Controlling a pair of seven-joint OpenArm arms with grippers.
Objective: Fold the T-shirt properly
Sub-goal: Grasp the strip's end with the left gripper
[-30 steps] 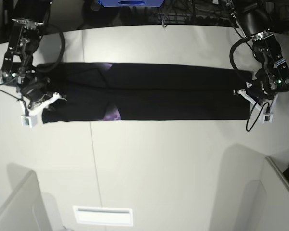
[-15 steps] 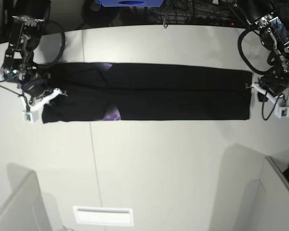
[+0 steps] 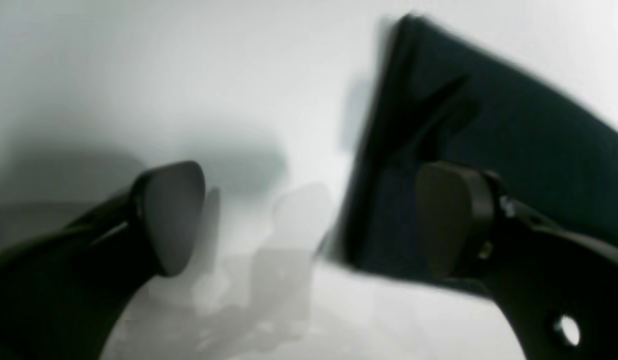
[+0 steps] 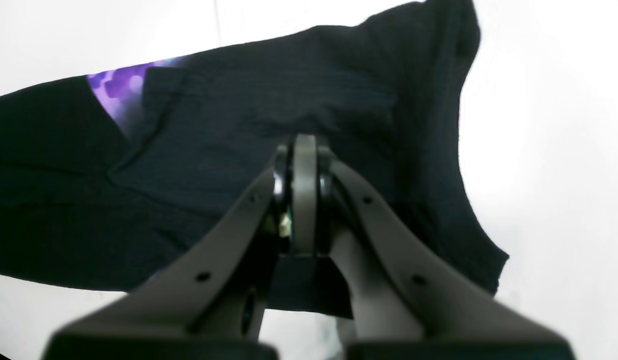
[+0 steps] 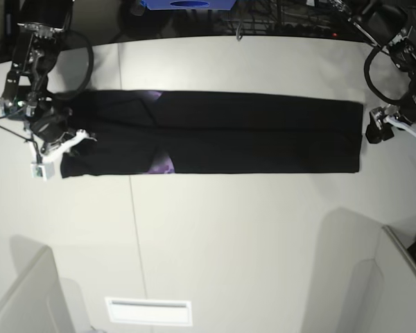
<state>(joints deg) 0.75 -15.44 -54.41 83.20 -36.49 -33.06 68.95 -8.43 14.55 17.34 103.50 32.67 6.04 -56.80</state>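
Black T-shirt (image 5: 215,132) lies as a long band on the worktop (image 5: 229,243). Left jaws (image 3: 309,215) stand apart, hem just beside them. Right jaws (image 4: 304,165) are together, empty above the cloth. Step: lengthwise fold done; next, regrip the hem and fold across.

T-shirt (image 5: 215,132) spread as a long band across the far half of the table (image 5: 249,236), running left to right in the base view. Right gripper (image 5: 71,139) at the band's left end, over the cloth, shut on nothing in the right wrist view (image 4: 304,150). Left gripper (image 5: 378,127) just beyond the band's right end, apart from the cloth; in the left wrist view (image 3: 309,220), spread wide above bare table, shirt edge (image 3: 489,135) beside the right finger.
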